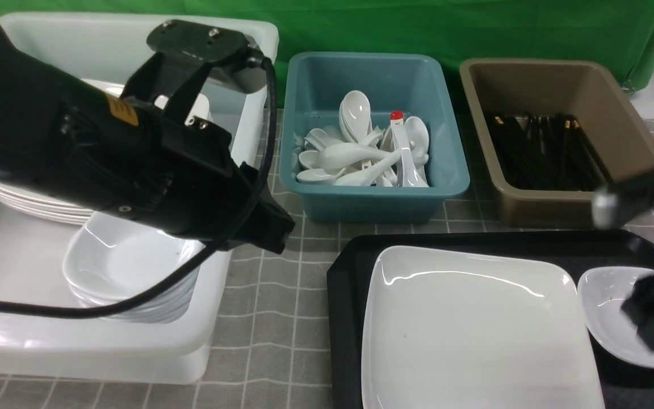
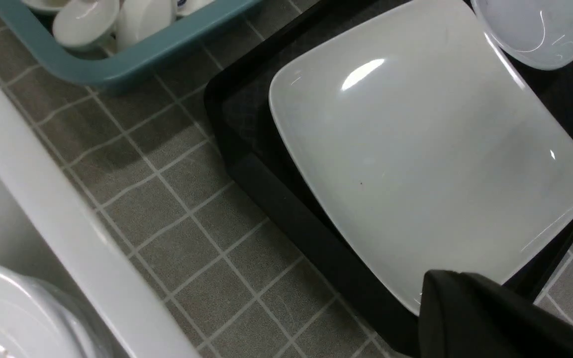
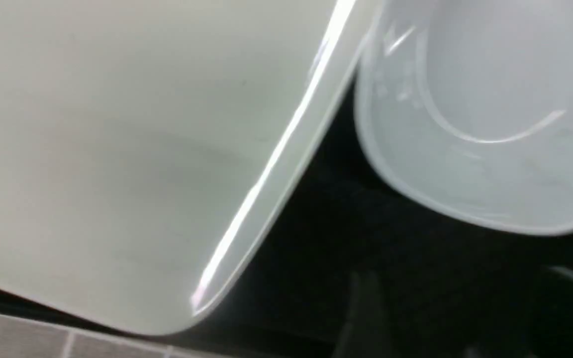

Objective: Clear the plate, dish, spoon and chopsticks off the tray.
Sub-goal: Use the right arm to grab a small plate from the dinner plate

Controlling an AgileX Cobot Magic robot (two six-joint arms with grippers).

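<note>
1. The white tub point(image 1: 134, 346) sat to the left of the left gripper point(image 1: 270, 227) and partly beneath its arm. It held a stack of plates point(image 1: 32, 204) and a stack of bowls point(image 1: 117, 261).
2. The black tray point(image 1: 344, 295) lay to the right of the left gripper and reached under the right gripper point(image 1: 653, 321).
3. The plate point(image 1: 474, 329) lay flat on the tray between the two grippers, just to the left of the right one.
4. The teal bin point(image 1: 372, 199) stood beyond the left gripper and to its right. The brown bin point(image 1: 531, 210) stood beyond the right gripper.
5. The dish point(image 1: 605, 318) sat upright on the tray directly under the right gripper, just beside the plate.
6. The left gripper hung above the checked cloth point(image 1: 281, 318), between tub and tray. Its fingers were together.
7. The right gripper was blurred over the dish. Its fingers were apart and not gripping the dish.
8. White spoons point(image 1: 355, 153) were piled in the teal bin, one of them a red-tipped spoon point(image 1: 397, 116).
9. Black chopsticks point(image 1: 543, 150) lay in the brown bin.
</note>
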